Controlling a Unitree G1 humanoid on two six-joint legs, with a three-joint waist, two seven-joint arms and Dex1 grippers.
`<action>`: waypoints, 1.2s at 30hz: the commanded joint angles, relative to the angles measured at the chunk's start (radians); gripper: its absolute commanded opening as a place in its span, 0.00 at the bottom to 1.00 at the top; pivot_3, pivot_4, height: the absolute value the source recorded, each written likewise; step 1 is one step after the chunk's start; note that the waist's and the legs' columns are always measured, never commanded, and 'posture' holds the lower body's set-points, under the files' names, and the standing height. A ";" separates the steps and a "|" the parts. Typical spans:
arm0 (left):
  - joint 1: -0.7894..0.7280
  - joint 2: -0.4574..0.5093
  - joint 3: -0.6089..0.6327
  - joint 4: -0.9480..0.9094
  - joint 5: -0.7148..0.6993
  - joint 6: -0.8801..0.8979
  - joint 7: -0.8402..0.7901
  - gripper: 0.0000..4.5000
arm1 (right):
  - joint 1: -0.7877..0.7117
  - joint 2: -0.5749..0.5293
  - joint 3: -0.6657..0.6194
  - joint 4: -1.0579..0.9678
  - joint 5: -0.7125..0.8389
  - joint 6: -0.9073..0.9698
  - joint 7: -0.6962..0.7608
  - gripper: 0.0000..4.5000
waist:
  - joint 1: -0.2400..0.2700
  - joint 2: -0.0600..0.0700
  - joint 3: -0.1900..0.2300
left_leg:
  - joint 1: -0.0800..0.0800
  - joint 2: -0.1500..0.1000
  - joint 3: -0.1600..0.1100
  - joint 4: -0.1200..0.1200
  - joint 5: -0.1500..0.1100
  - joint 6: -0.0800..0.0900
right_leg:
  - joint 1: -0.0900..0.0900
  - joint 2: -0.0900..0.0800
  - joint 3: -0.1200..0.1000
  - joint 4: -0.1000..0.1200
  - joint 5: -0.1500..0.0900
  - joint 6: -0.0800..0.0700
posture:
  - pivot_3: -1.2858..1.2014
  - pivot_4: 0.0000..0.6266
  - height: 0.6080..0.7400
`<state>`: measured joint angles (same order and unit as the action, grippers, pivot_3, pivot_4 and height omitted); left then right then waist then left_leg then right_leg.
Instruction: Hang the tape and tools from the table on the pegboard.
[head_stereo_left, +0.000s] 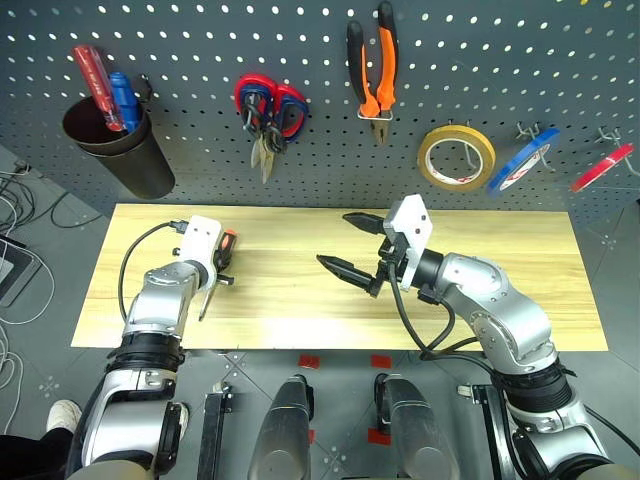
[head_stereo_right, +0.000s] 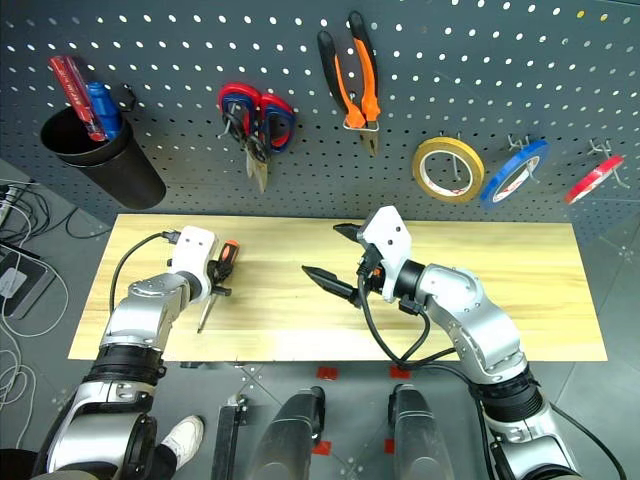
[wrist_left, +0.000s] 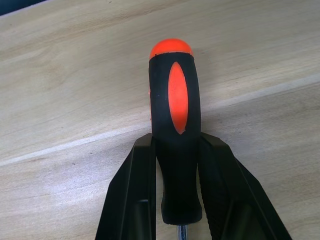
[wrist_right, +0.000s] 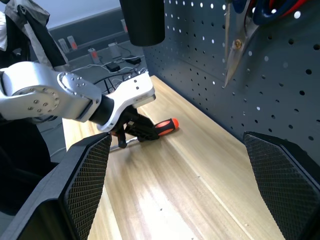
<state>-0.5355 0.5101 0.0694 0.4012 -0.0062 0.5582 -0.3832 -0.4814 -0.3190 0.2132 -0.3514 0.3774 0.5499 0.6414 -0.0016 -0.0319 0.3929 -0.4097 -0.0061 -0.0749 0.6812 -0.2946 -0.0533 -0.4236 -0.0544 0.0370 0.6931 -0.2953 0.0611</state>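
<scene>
On the pale wood table (head_stereo_left: 500, 300) lies the screwdriver (wrist_left: 175, 100) with its orange-and-black handle, near the left end. My left gripper (head_stereo_left: 222, 262) is shut on that handle, one black finger (wrist_left: 135, 190) pressed against each side, while the screwdriver rests on the wood. My right gripper (head_stereo_left: 333, 240) hovers open over the middle of the table with nothing in it. On the pegboard (head_stereo_left: 200, 40) hang the orange-and-black pliers (head_stereo_left: 374, 70) and the tan-yellow tape (head_stereo_left: 456, 157). Scissors with red-and-blue handles hang there too.
A black cup (head_stereo_left: 125, 150) holding red and blue screwdrivers hangs at the pegboard's left. Red-handled scissors (head_stereo_left: 280, 105) hang left of the pliers. A thin blue roll (head_stereo_left: 522, 160) and a thin red roll (head_stereo_left: 603, 167) hang at the right. Cables lie on the floor at the left.
</scene>
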 joint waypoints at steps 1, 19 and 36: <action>0.082 0.016 -0.041 -0.151 0.036 -0.043 -0.001 0.19 | 0.004 -0.004 -0.043 -0.031 0.030 -0.031 0.020 1.00 | 0.000 0.000 0.000 | -0.001 0.000 0.000 0.000 0.000 -0.001 | 0.000 0.000 0.000 -0.001 0.000 0.000 | 0.56 0.61 1.00; 0.404 -0.072 -0.028 -0.911 0.257 -0.073 0.255 0.19 | 0.084 -0.007 -0.177 -0.162 0.179 -0.017 -0.003 1.00 | 0.027 -0.004 -0.064 | -0.009 0.000 -0.004 -0.002 0.003 -0.006 | -0.005 -0.001 -0.004 -0.005 0.000 0.000 | 0.59 0.34 1.00; 0.058 -0.017 0.065 -0.830 0.313 -0.219 0.325 0.19 | 0.007 0.087 -0.202 -0.181 0.205 -0.083 -0.094 1.00 | 0.065 -0.006 -0.142 | -0.007 -0.002 -0.005 -0.001 0.003 -0.006 | 0.000 0.000 -0.008 -0.007 0.000 0.000 | 0.59 0.26 1.00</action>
<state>-0.4555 0.4813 0.1249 -0.4293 0.2902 0.3718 -0.0711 -0.4646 -0.2327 0.0258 -0.5046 0.5715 0.4946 0.5582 0.0632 -0.0374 0.2507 -0.4163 -0.0085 -0.0795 0.6799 -0.2912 -0.0594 -0.4233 -0.0540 0.0292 0.6849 -0.2950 0.0609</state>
